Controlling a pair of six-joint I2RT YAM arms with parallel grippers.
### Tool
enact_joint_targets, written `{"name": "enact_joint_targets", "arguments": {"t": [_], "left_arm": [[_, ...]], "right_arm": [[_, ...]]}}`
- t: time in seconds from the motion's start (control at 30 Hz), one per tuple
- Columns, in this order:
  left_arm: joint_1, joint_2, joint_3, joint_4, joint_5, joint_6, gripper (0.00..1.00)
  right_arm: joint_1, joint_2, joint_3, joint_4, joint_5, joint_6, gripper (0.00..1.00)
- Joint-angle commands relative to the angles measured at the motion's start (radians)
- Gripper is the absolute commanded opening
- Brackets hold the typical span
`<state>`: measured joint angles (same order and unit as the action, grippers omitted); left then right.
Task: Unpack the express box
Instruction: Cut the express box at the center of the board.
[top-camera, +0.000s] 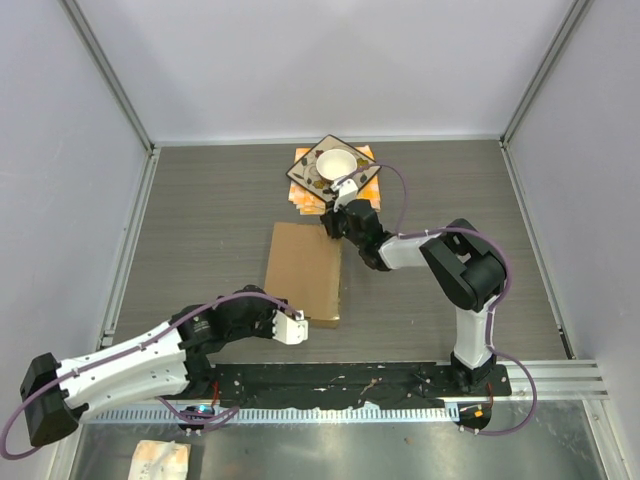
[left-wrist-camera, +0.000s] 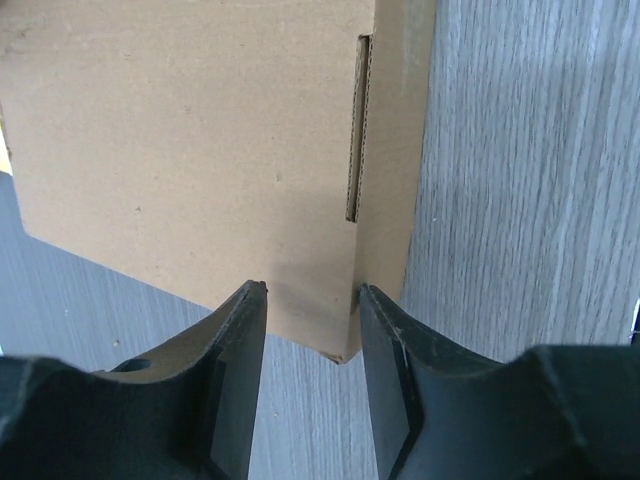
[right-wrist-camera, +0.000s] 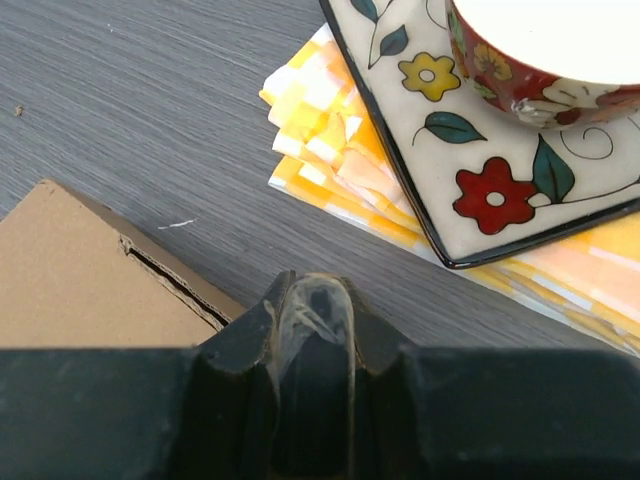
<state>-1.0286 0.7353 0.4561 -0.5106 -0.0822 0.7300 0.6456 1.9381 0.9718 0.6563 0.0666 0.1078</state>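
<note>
The express box lies flat on the grey table, near the middle, just in front of the flowered plate that carries a bowl and sits on yellow checked cloths. The left gripper stands partly open astride the box's near corner. The right gripper hovers by the far right corner, jaws drawn narrow

Soft, even overhead light fills all views, bright and without hard shadows. The express box throws only a thin dark edge onto the surface. Close to the lens, the left tool and right tool look dark and slightly blurred. The bowl washes out to white.
</note>
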Motion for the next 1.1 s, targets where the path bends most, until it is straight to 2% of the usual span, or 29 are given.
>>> {"name": "enact_joint_targets", "arguments": {"t": [0.0, 0.17, 0.27, 0.37, 0.47, 0.63, 0.7, 0.77, 0.83, 0.93, 1.0, 1.03, 1.07], "left_arm": [[-0.004, 0.045, 0.013, 0.106, -0.024, -0.046, 0.46], [-0.004, 0.093, -0.026, 0.086, -0.091, -0.031, 0.48], [-0.004, 0.095, -0.056, 0.095, -0.224, -0.021, 0.48], [-0.002, 0.087, -0.06, 0.069, -0.309, -0.037, 0.49], [-0.002, 0.091, -0.056, 0.038, -0.332, -0.087, 0.53], [0.015, 0.14, -0.068, 0.129, -0.36, -0.067, 0.63], [0.03, 0.209, -0.047, 0.168, -0.346, -0.078, 0.65], [0.09, 0.278, 0.022, 0.175, -0.315, -0.109, 0.68], [0.146, 0.369, 0.106, 0.158, -0.26, -0.127, 0.73], [0.157, 0.43, 0.182, 0.147, -0.219, -0.113, 0.77], [0.162, 0.484, 0.248, 0.086, -0.215, -0.138, 0.79], [0.188, 0.516, 0.332, 0.049, -0.188, -0.15, 0.79], [0.208, 0.594, 0.376, -0.033, -0.171, -0.164, 0.8]], "right_arm": [[-0.004, -0.04, -0.054, 0.063, -0.001, 0.041, 0.01], [0.005, -0.123, -0.195, 0.146, -0.001, 0.133, 0.01], [0.034, -0.192, -0.286, 0.178, 0.022, 0.165, 0.01], [0.072, -0.261, -0.379, 0.198, 0.067, 0.197, 0.01], [0.145, -0.387, -0.473, 0.19, 0.154, 0.211, 0.01], [0.293, -0.641, -0.607, 0.071, 0.35, 0.243, 0.01], [0.369, -0.724, -0.649, -0.016, 0.403, 0.283, 0.01], [0.428, -0.848, -0.674, -0.09, 0.488, 0.311, 0.01], [0.528, -0.925, -0.712, -0.188, 0.545, 0.366, 0.01], [0.658, -1.047, -0.742, -0.311, 0.633, 0.45, 0.01], [0.725, -1.096, -0.739, -0.41, 0.725, 0.477, 0.01], [0.785, -1.108, -0.731, -0.447, 0.752, 0.496, 0.01], [0.802, -1.123, -0.722, -0.484, 0.783, 0.498, 0.01]]}}
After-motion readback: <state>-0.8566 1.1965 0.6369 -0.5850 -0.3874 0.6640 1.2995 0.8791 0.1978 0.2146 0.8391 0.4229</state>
